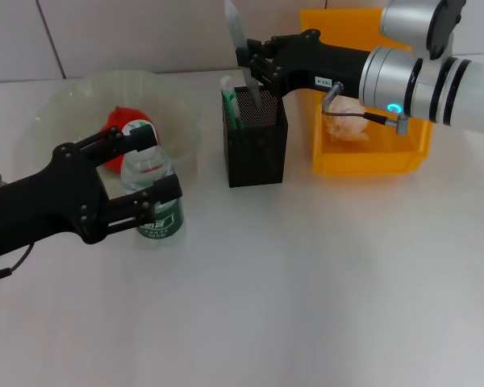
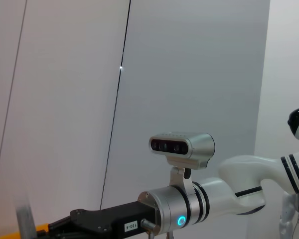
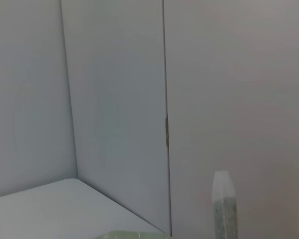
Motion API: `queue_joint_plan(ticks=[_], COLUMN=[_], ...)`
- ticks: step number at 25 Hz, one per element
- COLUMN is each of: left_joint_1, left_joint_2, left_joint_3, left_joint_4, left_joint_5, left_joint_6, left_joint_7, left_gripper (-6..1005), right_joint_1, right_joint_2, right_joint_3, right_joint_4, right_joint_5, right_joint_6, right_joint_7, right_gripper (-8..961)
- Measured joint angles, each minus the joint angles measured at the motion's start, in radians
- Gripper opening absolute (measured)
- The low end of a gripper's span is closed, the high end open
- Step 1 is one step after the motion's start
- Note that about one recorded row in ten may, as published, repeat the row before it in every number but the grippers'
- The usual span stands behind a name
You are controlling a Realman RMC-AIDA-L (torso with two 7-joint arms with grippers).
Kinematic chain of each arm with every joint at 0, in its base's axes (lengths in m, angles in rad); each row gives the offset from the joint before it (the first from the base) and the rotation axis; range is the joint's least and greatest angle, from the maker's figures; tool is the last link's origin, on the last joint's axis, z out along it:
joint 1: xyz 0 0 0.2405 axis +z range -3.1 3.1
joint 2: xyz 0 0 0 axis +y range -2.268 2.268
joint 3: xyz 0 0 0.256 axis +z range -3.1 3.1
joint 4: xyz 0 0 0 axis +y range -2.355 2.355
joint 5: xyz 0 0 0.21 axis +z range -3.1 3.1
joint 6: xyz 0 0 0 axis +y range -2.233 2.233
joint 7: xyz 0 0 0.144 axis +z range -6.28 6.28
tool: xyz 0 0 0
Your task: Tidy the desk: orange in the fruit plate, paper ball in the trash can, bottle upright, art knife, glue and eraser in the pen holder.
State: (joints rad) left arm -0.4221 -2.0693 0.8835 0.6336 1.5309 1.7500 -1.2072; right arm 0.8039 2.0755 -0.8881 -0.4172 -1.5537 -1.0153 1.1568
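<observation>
Head view: the left gripper (image 1: 149, 179) is clamping its fingers on the upright bottle (image 1: 151, 197) beside the fruit plate (image 1: 64, 105) holding the orange (image 1: 119, 118). The right gripper (image 1: 254, 68) is pinching the art knife (image 1: 240, 44) over the pen holder (image 1: 256, 141); the paper ball (image 1: 347, 119) is lying in the yellow trash can (image 1: 371, 157).
Left wrist view: the right arm (image 2: 189, 204) is reaching across.
Right wrist view: the art knife's tip (image 3: 224, 204) is standing against the wall.

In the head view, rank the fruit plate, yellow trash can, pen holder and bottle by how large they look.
1. fruit plate, partly hidden by the left end effector
2. yellow trash can, close to the plate, so their order is unsure
3. pen holder
4. bottle, nearer the camera yet smallest
</observation>
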Motion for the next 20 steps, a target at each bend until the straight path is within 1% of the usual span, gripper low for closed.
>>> queue_joint_plan(ticks=[10,17,20], left_joint_1=[-0.008,-0.011,-0.012], left_joint_2=[0.0,0.0,0.0], left_joint_3=[0.0,0.0,0.0], left_joint_4=[0.0,0.0,0.0], left_joint_5=[0.0,0.0,0.0], left_joint_6=[-0.005,-0.006,-0.007], left_joint_7=[0.0,0.0,0.0], left_gripper=[806,806,806], right_joint_1=[0.0,-0.005,-0.023], right_joint_2=[0.0,0.0,0.0], right_joint_3=[0.004,0.006,0.006], right_joint_4=[-0.005,-0.01,-0.037], right_joint_5=[0.002,0.019,0.026], right_joint_6=[0.002,0.01,-0.014], right_joint_7=[-0.004,-0.004,-0.003], right_gripper=[189,351,351])
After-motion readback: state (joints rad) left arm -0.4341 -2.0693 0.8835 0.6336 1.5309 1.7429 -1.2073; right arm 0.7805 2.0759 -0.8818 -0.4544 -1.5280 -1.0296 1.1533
